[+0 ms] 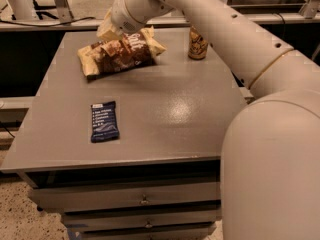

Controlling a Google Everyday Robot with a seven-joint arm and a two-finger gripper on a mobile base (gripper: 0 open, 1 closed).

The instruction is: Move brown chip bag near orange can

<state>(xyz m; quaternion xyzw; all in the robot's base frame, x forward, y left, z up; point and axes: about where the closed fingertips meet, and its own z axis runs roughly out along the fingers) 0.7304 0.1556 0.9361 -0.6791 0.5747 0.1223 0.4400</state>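
The brown chip bag (119,54) lies on the far left part of the grey table (165,104), its dark middle facing up and its pale ends pointing left and right. My gripper (108,31) is at the bag's far edge, right over it and touching or nearly touching its top. The arm (210,19) reaches in from the right across the back of the table. The orange can (197,43) stands upright at the far right of the table, about a quarter of a bag's length to the right of the bag and partly behind the arm.
A small flat dark blue bar wrapper (104,121) lies on the front left of the table. Drawers (145,200) sit under the table's front edge. The arm's large pale body (272,169) fills the right foreground. A shelf rail (60,24) runs behind the table.
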